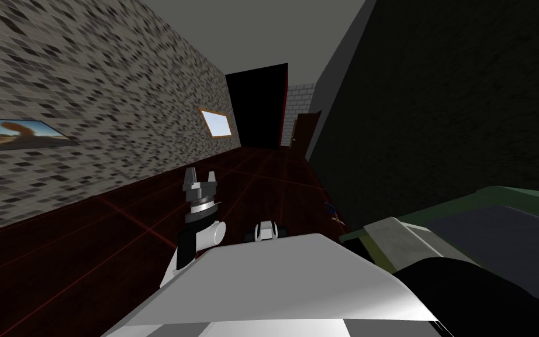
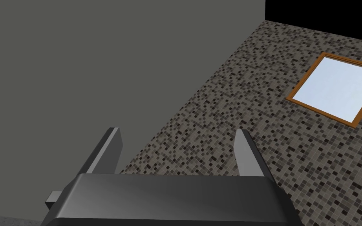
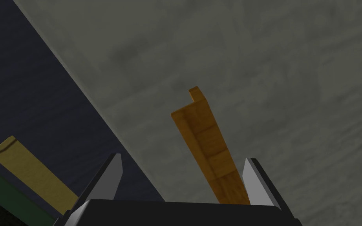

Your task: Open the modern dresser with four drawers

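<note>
I stand in a corridor with a dark red floor [image 1: 116, 234]. A tiled wall [image 1: 87, 88] runs along my left and carries a picture [image 1: 17, 133] and, farther on, a wood-framed window [image 1: 216, 123]. At the far end is a black area [image 1: 256, 105], with a brown door [image 1: 304, 131] just to its right.

My left hand [image 1: 200, 172] is raised above the floor in front of my chest, pointing up the corridor, its fingers apart and holding nothing.

Close on my right is green furniture [image 1: 496, 199] with a dark grey top, set against a dark wall [image 1: 438, 88]. A small blue thing [image 1: 330, 206] lies on the floor near its far corner.

My right hand [image 3: 182, 161] also has its fingers apart and empty. Beyond them an orange wooden strip [image 3: 207, 145] runs along a flat grey surface [image 3: 255, 59], close to one finger. A tan strip [image 3: 31, 172] lies on a navy surface [image 3: 39, 98].

I cannot tell where the dresser is.
</note>
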